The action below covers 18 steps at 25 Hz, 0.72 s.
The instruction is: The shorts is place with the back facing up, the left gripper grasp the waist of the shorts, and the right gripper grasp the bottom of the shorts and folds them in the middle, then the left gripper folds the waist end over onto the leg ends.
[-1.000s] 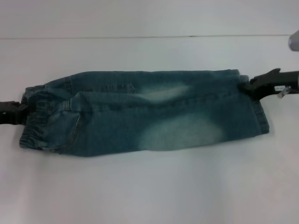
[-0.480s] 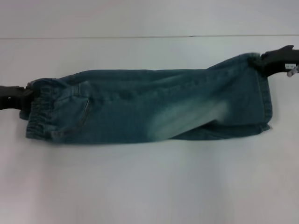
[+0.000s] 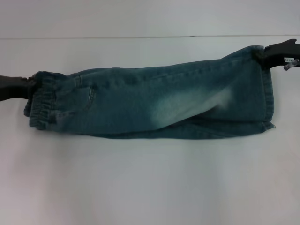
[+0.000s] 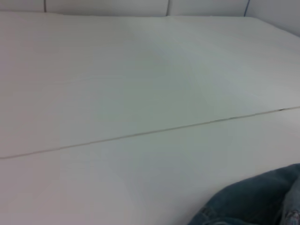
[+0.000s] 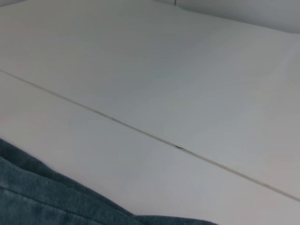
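The blue-green denim shorts [image 3: 150, 105] hang folded lengthwise in the head view, stretched across the white table between both arms. At the left end, my left gripper [image 3: 29, 88] is shut on the gathered waist of the shorts [image 3: 41, 103]. On the right, my labelled right gripper [image 3: 261, 54] is shut on the top corner of the bottom of the shorts [image 3: 268, 93], which sits higher than the waist end. A pale bleached patch [image 3: 187, 105] faces up. Each wrist view shows only a corner of the denim [image 4: 253, 201] [image 5: 42, 197] above the table.
The white table [image 3: 150, 187] runs all around the shorts, with a thin seam line [image 3: 140, 37] behind them. A pale wall edge shows at the far back in the wrist views.
Both grippers have moved toward the table's far side and carried the held edge of the shorts with them. The right end rose more, and a lower layer now shows along the near edge.
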{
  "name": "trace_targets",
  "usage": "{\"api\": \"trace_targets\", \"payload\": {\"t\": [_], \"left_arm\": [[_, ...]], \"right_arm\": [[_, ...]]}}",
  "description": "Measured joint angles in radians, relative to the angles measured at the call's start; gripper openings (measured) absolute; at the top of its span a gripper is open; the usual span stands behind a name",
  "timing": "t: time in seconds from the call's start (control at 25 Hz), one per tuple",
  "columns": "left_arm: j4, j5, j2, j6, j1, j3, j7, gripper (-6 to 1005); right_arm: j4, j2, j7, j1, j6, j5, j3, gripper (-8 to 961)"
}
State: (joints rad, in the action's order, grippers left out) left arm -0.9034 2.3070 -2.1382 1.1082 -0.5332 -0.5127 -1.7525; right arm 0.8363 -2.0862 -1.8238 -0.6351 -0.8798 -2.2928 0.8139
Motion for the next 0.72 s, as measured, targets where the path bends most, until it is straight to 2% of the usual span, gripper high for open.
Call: {"api": "trace_targets", "payload": {"t": [0.4,0.72], "left_arm": [[0.062,0.000,0.014,-0.110,-0.018,-0.035,0.004,57],[0.079,-0.009,0.015,-0.176,-0.031,-0.038,0.011,57]], "right_arm": [[-0.059,-0.001,-0.009,-0.017,0.095,-0.004,0.050,54],[-0.094,0.002,-0.005,-0.029,0.138,-0.005,0.052,54]]}}
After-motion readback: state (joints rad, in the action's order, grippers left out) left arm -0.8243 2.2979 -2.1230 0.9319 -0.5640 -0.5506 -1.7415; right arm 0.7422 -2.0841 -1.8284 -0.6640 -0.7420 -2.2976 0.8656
